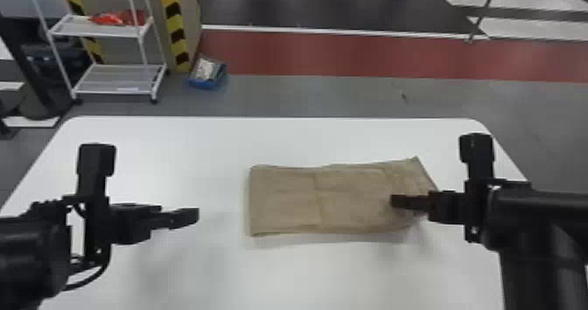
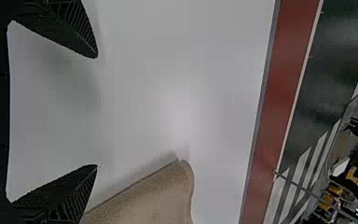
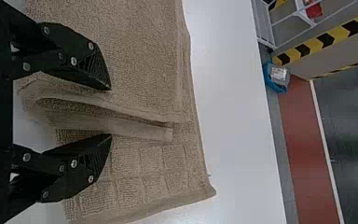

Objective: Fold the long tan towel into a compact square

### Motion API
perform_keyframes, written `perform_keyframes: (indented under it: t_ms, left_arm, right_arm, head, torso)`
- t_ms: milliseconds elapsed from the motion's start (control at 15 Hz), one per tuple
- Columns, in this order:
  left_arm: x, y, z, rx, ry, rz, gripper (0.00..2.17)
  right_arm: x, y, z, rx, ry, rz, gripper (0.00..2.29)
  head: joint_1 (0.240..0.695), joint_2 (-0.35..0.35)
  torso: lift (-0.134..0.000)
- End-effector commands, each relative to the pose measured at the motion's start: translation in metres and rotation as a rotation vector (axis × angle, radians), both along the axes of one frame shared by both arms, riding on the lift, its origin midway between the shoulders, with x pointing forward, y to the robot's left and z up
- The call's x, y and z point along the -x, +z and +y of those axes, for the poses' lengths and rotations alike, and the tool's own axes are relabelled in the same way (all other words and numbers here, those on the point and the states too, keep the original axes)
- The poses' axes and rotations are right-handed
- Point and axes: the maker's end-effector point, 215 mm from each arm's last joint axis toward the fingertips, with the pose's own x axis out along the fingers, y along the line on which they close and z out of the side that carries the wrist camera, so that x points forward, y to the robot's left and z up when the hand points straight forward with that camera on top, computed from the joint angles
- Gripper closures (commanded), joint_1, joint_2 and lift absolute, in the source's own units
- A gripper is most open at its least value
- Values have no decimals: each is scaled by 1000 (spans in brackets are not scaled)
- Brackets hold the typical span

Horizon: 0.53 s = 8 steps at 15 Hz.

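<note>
Tan towel point(image 1: 284, 199), folded; left end effector point(image 1: 186, 217) spread wide, empty; right end effector point(image 1: 400, 202) closing on the towel's folded edge.

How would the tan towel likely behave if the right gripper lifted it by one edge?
The towel would probably droop, as its layers bend softly between the right gripper's closed fingers. Its textured weave suggests decent grip, and its loose, unfastened folds may well slip open.

Head cam fwd/dn, wrist cams prob. nr, tbl point(image 1: 306, 274) shared
</note>
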Motion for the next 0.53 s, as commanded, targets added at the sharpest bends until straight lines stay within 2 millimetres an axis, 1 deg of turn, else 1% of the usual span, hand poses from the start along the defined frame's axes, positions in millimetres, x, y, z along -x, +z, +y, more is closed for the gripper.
perform_keyframes:
  t_ms: [0, 333, 400, 467]
  left_arm:
    - [0, 0, 1, 1, 0, 0, 39]
    - [0, 0, 1, 2, 1, -1, 39]
    - [1, -1, 1, 2, 1, 1, 39]
    - [2, -2, 1, 2, 1, 2, 39]
  right_arm:
    - [-1, 1, 3, -8, 3, -2, 826]
    - [-6, 7, 5, -12, 6, -14, 829]
    - [-7, 8, 5, -6, 6, -16, 873]
    - [-8, 8, 5, 0, 5, -15, 1031]
  head:
    - [695, -78]
    - [695, -74]
    - [695, -73]
    - [695, -73]
  torso:
    - [-125]
    - [-125]
    - [-125]
    - [-125]
